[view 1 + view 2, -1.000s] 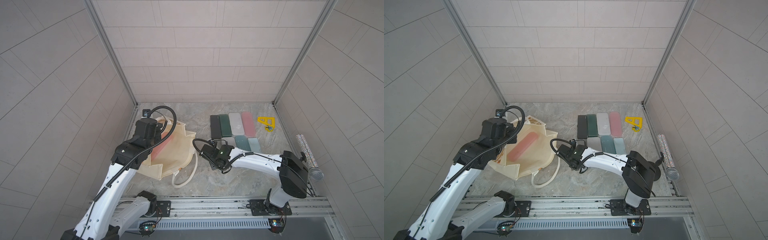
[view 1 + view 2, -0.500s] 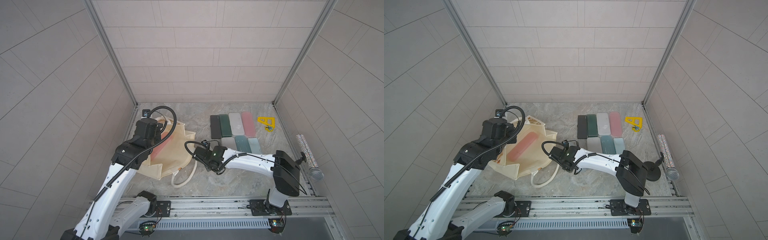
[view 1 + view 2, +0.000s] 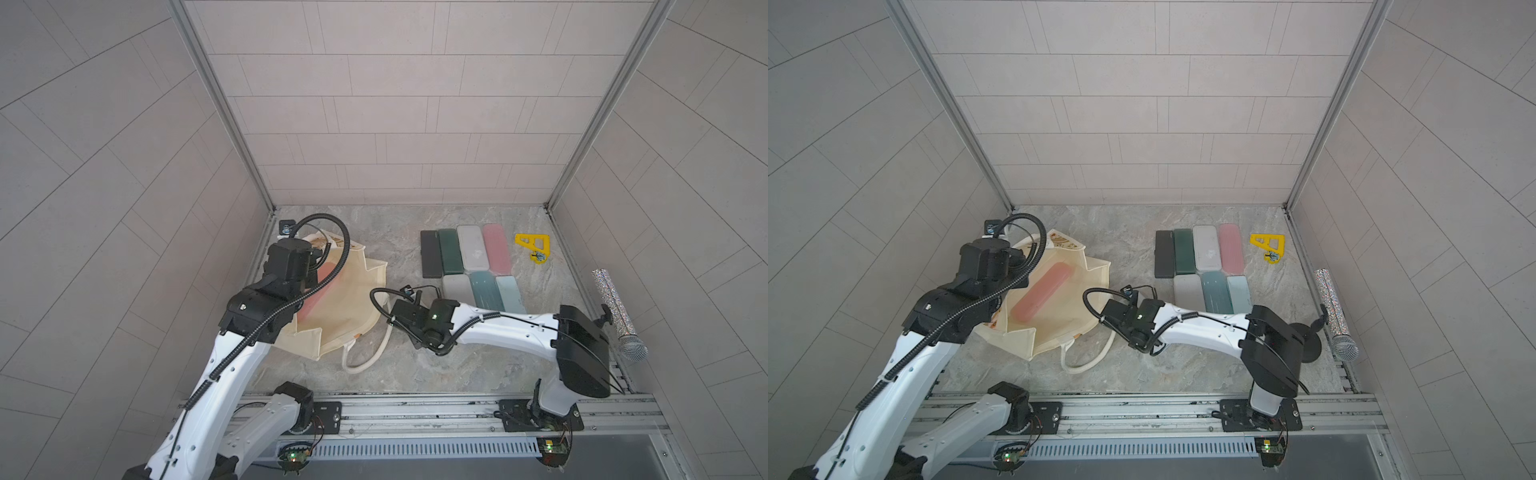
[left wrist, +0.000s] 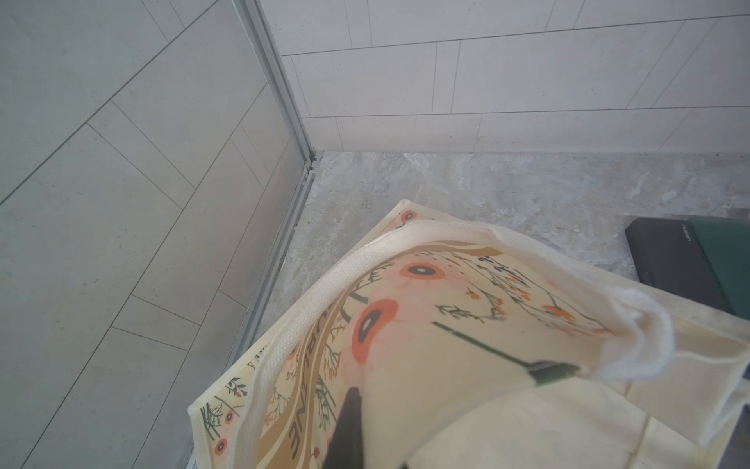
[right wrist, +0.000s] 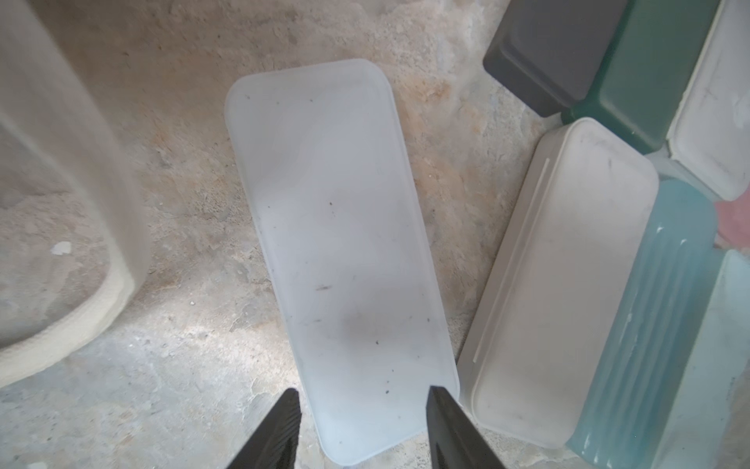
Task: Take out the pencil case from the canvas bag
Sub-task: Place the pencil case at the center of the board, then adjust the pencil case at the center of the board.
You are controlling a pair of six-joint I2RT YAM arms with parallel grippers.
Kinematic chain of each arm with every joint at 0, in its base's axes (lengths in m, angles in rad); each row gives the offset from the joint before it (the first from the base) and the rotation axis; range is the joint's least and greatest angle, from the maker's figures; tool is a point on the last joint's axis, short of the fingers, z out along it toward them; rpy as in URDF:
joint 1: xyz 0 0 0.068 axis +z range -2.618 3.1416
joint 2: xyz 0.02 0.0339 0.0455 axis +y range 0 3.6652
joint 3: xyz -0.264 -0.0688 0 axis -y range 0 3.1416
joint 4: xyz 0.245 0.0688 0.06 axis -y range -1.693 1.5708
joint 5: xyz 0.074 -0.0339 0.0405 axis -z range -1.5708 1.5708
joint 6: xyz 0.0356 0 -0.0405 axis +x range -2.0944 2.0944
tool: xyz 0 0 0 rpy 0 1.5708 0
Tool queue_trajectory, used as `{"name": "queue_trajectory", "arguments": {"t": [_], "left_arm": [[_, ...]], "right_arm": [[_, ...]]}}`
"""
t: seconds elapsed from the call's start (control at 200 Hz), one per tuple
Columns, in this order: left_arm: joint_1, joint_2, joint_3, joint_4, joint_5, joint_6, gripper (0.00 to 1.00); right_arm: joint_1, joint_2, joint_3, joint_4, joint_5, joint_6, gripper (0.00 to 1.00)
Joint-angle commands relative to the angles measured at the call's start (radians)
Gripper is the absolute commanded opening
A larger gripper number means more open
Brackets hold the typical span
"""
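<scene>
The cream canvas bag point(image 3: 345, 307) point(image 3: 1059, 328) lies open on the floor at the left. A pink pencil case point(image 3: 322, 289) point(image 3: 1042, 297) lies inside it. My left gripper point(image 4: 361, 402) is shut on the bag's printed fabric point(image 4: 446, 325) at the far rim; one dark finger point(image 4: 349, 422) shows and cloth hides the other. My right gripper point(image 5: 363, 400) is open, low over the floor to the right of the bag. A translucent white case point(image 5: 341, 243) lies flat under and ahead of its fingertips point(image 5: 290, 410), and nothing is gripped.
Several cases point(image 3: 469, 257) lie in two rows at the back right, close beside the translucent one point(image 5: 568, 284). A yellow triangle point(image 3: 534, 245) and a glittery microphone point(image 3: 619, 307) are further right. A rope handle point(image 3: 368, 353) trails on the floor. Walls close three sides.
My right gripper has shifted a little left toward the bag and its jaws have spread apart. The left arm and the bag have shifted slightly left.
</scene>
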Motion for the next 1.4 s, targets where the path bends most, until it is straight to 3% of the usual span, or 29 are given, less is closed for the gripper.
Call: {"name": "queue_trajectory", "arguments": {"t": [0.0, 0.175, 0.275, 0.36, 0.645, 1.071, 1.396], "left_arm": [[0.005, -0.037, -0.005, 0.083, 0.061, 0.017, 0.0], [0.006, -0.067, 0.006, 0.078, 0.021, 0.012, 0.0], [0.005, -0.081, 0.016, 0.063, -0.031, -0.005, 0.0], [0.005, -0.098, 0.023, 0.047, -0.093, -0.026, 0.0], [0.006, -0.134, 0.05, 0.007, -0.276, -0.048, 0.0], [0.006, -0.13, 0.04, 0.026, -0.219, -0.041, 0.0], [0.005, -0.129, 0.033, 0.035, -0.201, -0.035, 0.0]], "right_arm": [[-0.067, -0.103, -0.12, 0.167, -0.094, -0.101, 0.64], [-0.151, -0.189, -0.277, 0.322, -0.221, -0.254, 0.87], [-0.149, -0.181, -0.282, 0.349, -0.248, -0.318, 0.9], [-0.139, -0.145, -0.273, 0.36, -0.246, -0.339, 0.87], [-0.021, -0.003, -0.185, 0.341, -0.077, -0.382, 0.79], [-0.014, 0.119, -0.134, 0.365, 0.029, -0.319, 0.71], [-0.03, 0.213, -0.059, 0.314, 0.12, -0.09, 0.6]]}}
